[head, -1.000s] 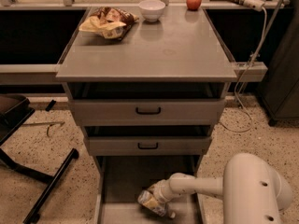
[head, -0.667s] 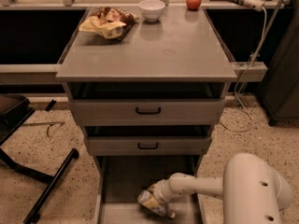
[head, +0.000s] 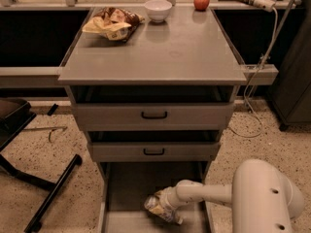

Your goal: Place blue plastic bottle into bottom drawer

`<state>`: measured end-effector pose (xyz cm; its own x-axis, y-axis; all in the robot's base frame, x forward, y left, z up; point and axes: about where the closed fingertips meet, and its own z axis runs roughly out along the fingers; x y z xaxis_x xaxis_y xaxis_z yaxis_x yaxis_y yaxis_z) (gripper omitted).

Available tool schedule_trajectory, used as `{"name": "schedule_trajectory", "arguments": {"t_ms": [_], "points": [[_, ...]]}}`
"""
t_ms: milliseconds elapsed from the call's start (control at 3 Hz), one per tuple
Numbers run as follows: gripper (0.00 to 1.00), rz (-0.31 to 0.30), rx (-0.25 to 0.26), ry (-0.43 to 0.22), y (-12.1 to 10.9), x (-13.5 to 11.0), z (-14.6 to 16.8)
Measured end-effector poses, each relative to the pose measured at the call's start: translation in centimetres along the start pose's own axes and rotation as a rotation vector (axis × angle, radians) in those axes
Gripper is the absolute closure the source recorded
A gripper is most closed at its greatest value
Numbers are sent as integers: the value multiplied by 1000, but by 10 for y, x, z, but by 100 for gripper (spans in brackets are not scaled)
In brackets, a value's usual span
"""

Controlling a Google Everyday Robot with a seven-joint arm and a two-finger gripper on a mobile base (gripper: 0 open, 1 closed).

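The blue plastic bottle (head: 155, 207) lies tilted low inside the open bottom drawer (head: 130, 187), near its front middle, with its pale label showing. My gripper (head: 166, 204) reaches in from the right on the white arm (head: 209, 193) and sits right against the bottle, covering part of it. The arm's large white housing (head: 265, 198) fills the lower right corner.
Two upper drawers with black handles (head: 154, 114) (head: 154, 151) stand slightly open above the bottom one. On the cabinet top (head: 160, 52) are a snack bag (head: 112, 23), a white bowl (head: 158, 9) and a red apple (head: 201, 2). A black chair base (head: 48, 198) is on the left floor, and a cable (head: 257, 76) hangs at the right.
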<state>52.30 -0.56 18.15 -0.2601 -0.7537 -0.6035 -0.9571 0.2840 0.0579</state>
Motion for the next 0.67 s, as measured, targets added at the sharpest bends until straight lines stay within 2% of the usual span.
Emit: {"name": "schedule_trajectory", "arguments": {"t_ms": [333, 667], "points": [[12, 0, 0, 0, 0, 0, 0], [0, 0, 0, 0, 0, 0, 0]]}}
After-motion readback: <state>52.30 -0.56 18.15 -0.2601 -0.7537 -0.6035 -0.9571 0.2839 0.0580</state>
